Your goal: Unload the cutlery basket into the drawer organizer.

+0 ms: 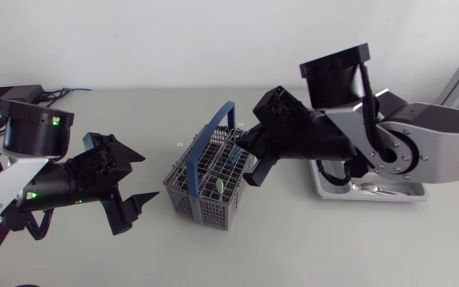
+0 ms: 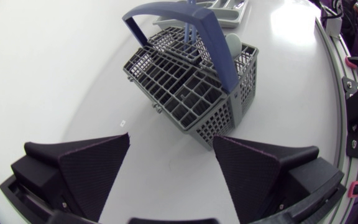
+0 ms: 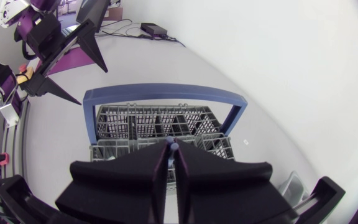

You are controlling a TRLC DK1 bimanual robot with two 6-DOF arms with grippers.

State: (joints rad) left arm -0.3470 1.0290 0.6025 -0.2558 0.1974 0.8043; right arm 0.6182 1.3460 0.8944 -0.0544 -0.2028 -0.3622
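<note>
Pinching the tip of a blue-handled piece [image 3: 171,144], the right gripper [image 3: 173,155] has its fingers drawn almost together on it from both sides, poised over the cutlery basket [image 1: 186,187] at the side nearest its own arm. The piece stands roughly upright in its cell, long axis pointing up into the fingers, so the lift looks best taken straight up and clear of the blue carrying handle [image 3: 160,93] arching just ahead. The drawer organizer [image 1: 373,194] lies on the right arm's own side, partly hidden beneath that arm and well apart from the basket, so the right arm is plainly the nearer one. The left gripper [image 1: 150,176] hangs just beside the basket's opposite side, fingers spread wide and holding nothing. A pale green spoon [image 1: 220,185] waits inside.
</note>
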